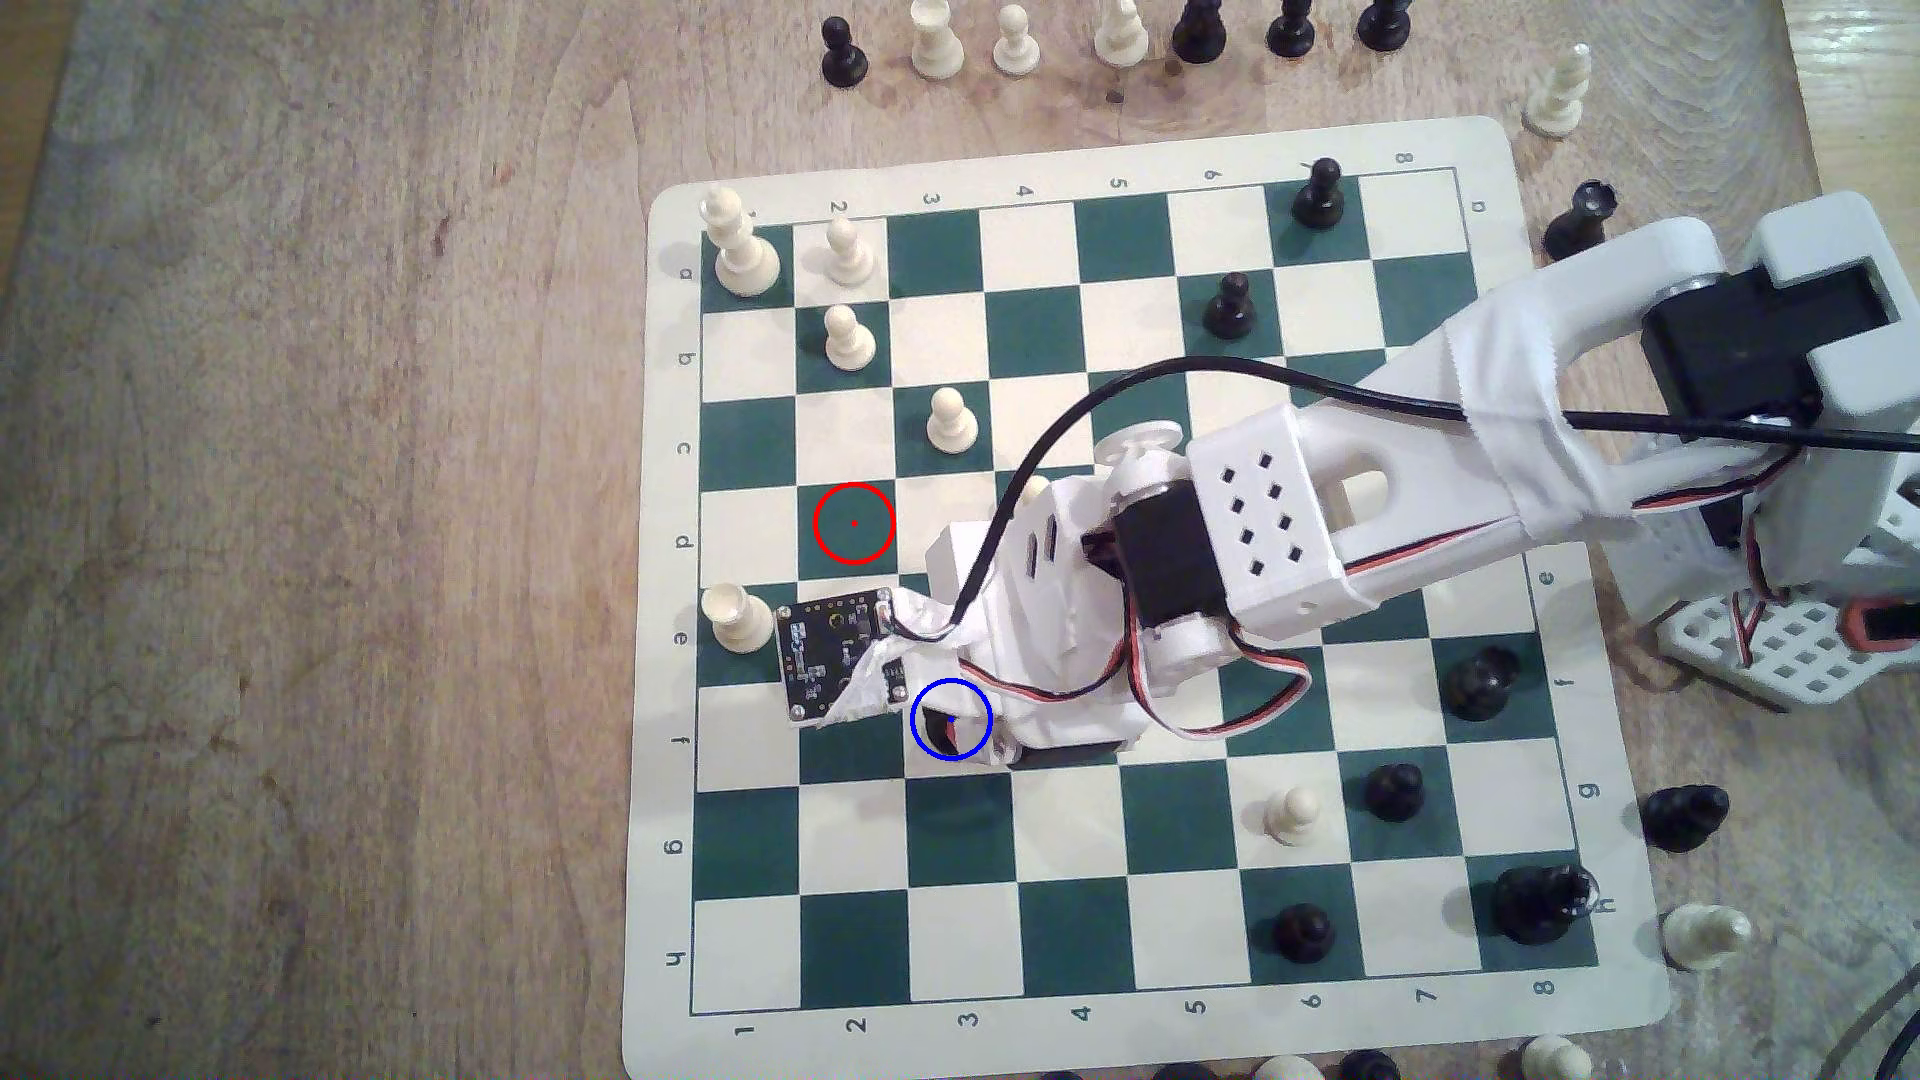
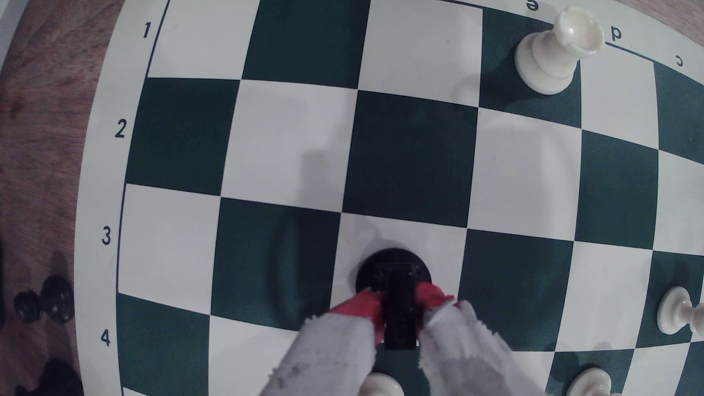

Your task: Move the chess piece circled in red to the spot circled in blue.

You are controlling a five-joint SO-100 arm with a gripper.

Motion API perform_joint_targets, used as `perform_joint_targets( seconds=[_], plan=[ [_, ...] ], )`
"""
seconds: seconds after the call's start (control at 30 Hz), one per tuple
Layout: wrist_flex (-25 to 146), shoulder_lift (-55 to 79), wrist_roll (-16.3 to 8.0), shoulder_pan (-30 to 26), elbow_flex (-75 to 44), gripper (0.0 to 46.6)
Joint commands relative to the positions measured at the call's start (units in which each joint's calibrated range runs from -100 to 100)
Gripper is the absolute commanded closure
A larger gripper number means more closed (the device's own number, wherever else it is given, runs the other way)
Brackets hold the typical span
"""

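Note:
In the wrist view the chess piece (image 2: 392, 266), glossy black with a round base, stands upright between my red-tipped fingers (image 2: 362, 308). My gripper (image 2: 398, 302) is shut on its upper part. Its base is over a cream square (image 2: 438, 243); I cannot tell whether it touches the board. In the exterior view my gripper (image 1: 951, 729) is over the spot (image 1: 961, 698), the cream square with the blue ring, and the arm hides most of the piece. The red ring (image 1: 854, 523) marks a green square with nothing on it.
A cream rook (image 1: 732, 618) (image 2: 552, 53) stands two squares from the spot. Cream pawns (image 1: 951, 421) are further up the exterior view, black pieces (image 1: 1392, 791) at its right. Several captured pieces (image 1: 935, 42) line the wooden table beyond the board's edge (image 1: 665, 582).

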Motion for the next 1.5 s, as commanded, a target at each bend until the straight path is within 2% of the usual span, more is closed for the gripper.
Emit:
perform_joint_targets(
  seconds=[0.0,0.1,0.2,0.27,0.33,0.73,0.93,1.07,1.23,1.3,1.4,1.47],
  plan=[
    [-0.86,-0.53,0.15,0.48,-3.43,46.4],
    [-0.86,-0.53,0.00,0.56,-3.43,45.2],
    [-0.78,-0.53,0.10,0.56,-3.34,40.7],
    [-0.53,-0.70,0.20,0.64,-3.43,35.2],
    [-0.21,-1.38,0.15,0.72,-3.52,33.3],
    [7.90,-15.73,-0.98,0.48,-1.44,30.8],
    [10.11,-23.88,-2.20,-1.55,3.64,31.1],
    [7.90,-34.23,-2.20,-1.79,15.52,31.5],
    [7.90,-49.01,-2.64,0.56,30.11,38.1],
    [8.39,-57.49,-2.44,2.59,37.82,44.4],
    [7.98,-67.09,-2.59,3.38,44.08,46.4],
    [9.79,-78.55,-2.25,5.17,49.79,46.4]
  ],
)
